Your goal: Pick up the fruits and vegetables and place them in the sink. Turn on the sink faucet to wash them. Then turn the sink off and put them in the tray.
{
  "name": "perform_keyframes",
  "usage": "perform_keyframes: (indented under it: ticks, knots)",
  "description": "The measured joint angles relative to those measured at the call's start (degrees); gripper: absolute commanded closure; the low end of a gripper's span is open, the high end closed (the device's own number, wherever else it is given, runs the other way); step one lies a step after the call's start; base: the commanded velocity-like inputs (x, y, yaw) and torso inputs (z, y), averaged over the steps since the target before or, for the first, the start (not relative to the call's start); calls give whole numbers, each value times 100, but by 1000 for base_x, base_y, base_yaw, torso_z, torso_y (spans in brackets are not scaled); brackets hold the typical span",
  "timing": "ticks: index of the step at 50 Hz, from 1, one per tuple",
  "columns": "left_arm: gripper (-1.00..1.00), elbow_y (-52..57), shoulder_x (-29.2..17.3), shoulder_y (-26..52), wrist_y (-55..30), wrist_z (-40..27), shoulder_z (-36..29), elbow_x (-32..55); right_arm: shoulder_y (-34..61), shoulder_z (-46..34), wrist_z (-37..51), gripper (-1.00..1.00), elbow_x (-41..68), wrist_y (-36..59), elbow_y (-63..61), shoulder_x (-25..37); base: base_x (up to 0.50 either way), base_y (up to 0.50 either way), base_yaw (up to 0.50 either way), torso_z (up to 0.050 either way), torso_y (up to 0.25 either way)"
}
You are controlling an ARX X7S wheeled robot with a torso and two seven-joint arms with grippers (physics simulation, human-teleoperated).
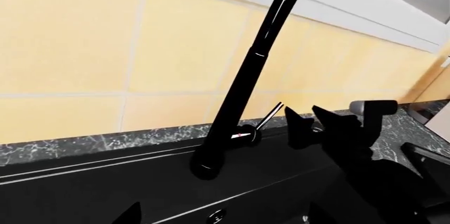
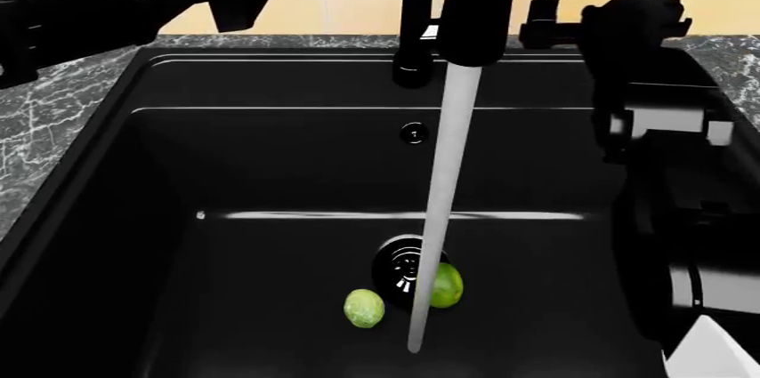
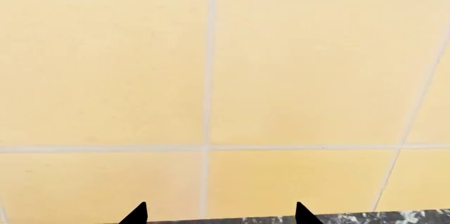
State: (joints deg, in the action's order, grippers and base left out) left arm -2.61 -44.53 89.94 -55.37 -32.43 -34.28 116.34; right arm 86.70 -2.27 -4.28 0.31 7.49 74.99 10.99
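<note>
Water's running from faucet [image 2: 475, 13] beside lime [image 2: 442, 285] & sprout [image 2: 365, 308] in sink [image 2: 238, 164]; right gripper [image 3: 219, 214] wide apart, left can't tell.

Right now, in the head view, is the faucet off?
No. A pale stream of water runs from the sink faucet spray head down into the sink, landing beside the lime near the drain.

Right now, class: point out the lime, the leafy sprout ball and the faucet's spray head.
lime [image 2: 447, 286], head view, its smooth right half beside the drain.
leafy sprout ball [image 2: 365, 309], head view, its centre.
spray head [image 2: 476, 13], head view, its thick black barrel.
</note>
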Motion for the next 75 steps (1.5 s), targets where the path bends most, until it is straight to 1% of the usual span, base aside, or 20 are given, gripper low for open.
perform_keyframes:
  ticks: [28,46,66,75]
  knots:
    - [-100,43,-63,19,20,-49,15,44,130,173,-288,-100,9,-57,1,-325,0,0,0,0,0]
    - [-100,54,-58,23,25,-25,0,-2,258,230,-842,-100,33,-68,0,-508,0,0,0,0,0]
    - [-100,35,-29,27,23,30,-28,-55,313,275,-1223,-100,-322,-39,-17,-494,0,0,1,0,0]
    - [-100,4,-1,58,14,68,-42,-88,362,178,-1311,-100,-298,107,-173,-446,0,1,1,0,2]
